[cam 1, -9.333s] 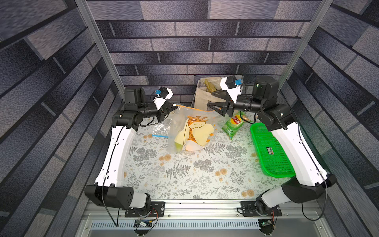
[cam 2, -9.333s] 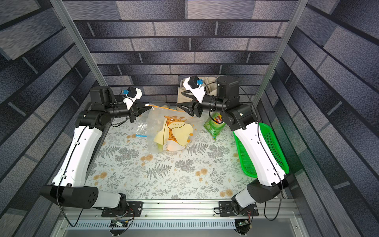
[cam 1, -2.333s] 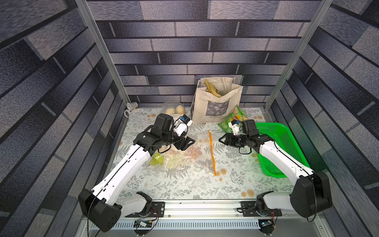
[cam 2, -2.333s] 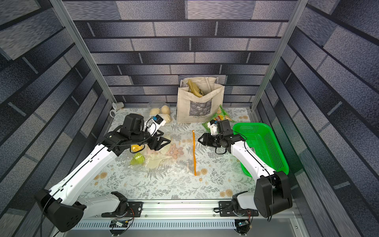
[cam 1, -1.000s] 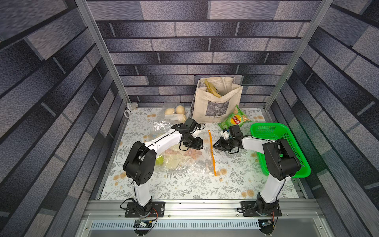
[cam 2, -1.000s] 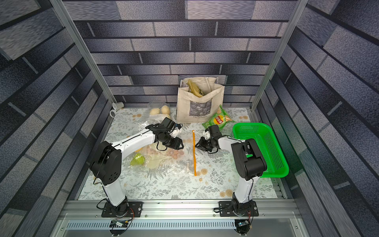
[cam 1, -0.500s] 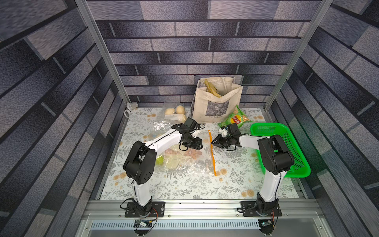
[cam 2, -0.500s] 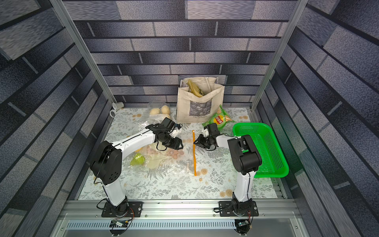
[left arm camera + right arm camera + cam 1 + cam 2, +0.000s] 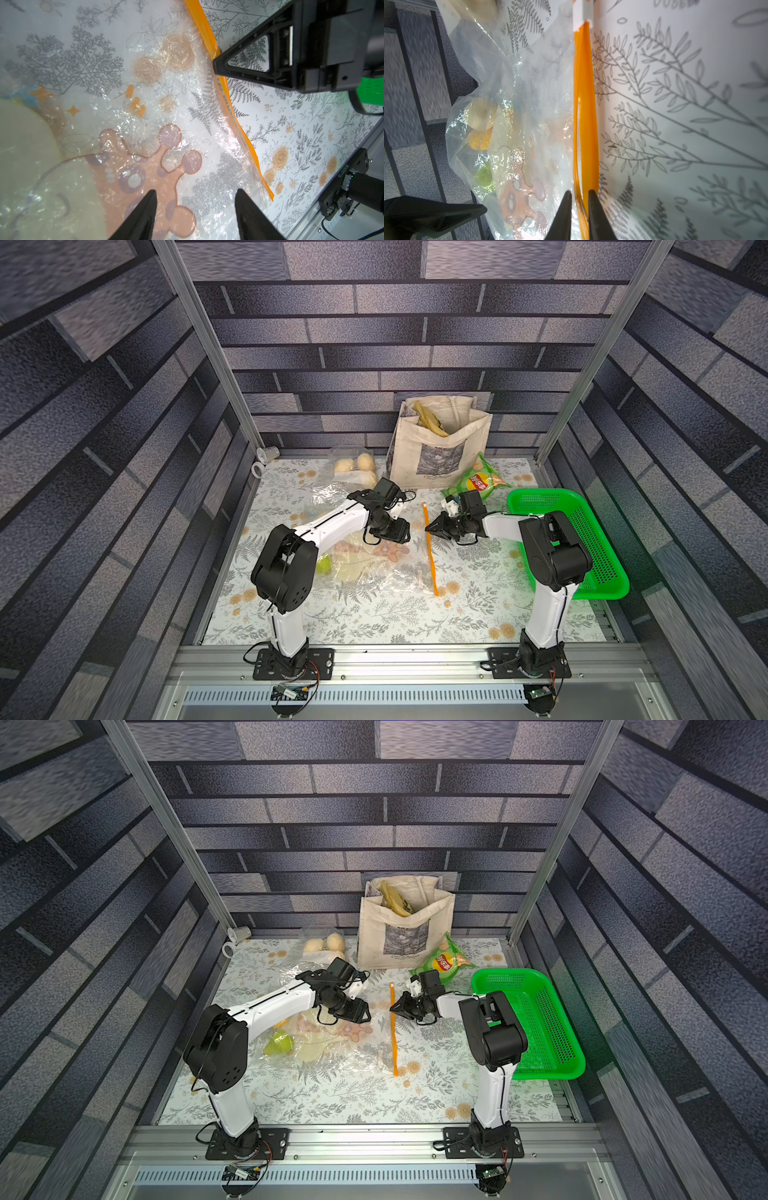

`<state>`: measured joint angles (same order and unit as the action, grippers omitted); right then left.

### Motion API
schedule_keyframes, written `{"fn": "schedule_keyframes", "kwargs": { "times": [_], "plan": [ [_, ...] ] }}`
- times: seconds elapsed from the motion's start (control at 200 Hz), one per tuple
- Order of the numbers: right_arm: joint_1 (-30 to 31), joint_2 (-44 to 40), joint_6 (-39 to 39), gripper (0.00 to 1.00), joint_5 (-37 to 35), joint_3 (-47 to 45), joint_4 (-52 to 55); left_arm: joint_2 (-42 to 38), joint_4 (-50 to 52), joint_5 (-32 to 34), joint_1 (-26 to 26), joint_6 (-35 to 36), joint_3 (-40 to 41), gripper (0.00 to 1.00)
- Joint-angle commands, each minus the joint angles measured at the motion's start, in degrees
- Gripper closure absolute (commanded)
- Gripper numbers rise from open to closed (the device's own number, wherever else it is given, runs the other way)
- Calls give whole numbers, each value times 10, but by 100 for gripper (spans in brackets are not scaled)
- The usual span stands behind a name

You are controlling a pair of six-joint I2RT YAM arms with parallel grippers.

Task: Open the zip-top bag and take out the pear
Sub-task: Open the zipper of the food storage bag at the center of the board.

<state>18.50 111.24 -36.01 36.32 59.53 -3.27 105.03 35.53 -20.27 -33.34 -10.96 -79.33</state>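
Jaws of right gripper [image 9: 579, 198] pinched on orange zip strip [image 9: 585, 124], maybe only 1 lip, hard to tell. Jaws of left gripper [image 9: 195, 197] apart, hovering over zip-top bag [image 9: 376, 572], not pinning it. The pear [image 9: 279, 1043] is deep inside. Risk: strip slips out, or whole bag drags.

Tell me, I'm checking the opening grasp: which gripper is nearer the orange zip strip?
Right. The right gripper is shut on the orange zip strip; the left gripper hangs open over the bag, short of the strip.
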Motion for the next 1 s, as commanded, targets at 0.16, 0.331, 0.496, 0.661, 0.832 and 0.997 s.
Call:
{"fn": "schedule_keyframes", "kwargs": {
  "times": [0.16, 0.331, 0.496, 0.661, 0.832, 0.997],
  "plan": [
    [9, -18, 7, 100, 27, 10, -23, 4, 25, 11, -2, 19, -31, 38],
    [15, -68, 15, 100, 31, 5, -3, 0, 43, -10, 13, 26, -69, 39],
    [32, -105, 32, 100, 49, 7, 7, 5, 55, -13, 11, 11, -119, 39],
    [56, -122, 51, 100, 47, 10, 21, 2, 33, 11, 10, -69, -143, 42],
    [63, -136, 49, 100, 37, 6, 22, 17, 44, 26, 3, -116, -165, 48],
    [67, -145, 49, 99, 33, 5, 20, 18, 16, 33, -12, -145, -145, 50]
  ]
}}
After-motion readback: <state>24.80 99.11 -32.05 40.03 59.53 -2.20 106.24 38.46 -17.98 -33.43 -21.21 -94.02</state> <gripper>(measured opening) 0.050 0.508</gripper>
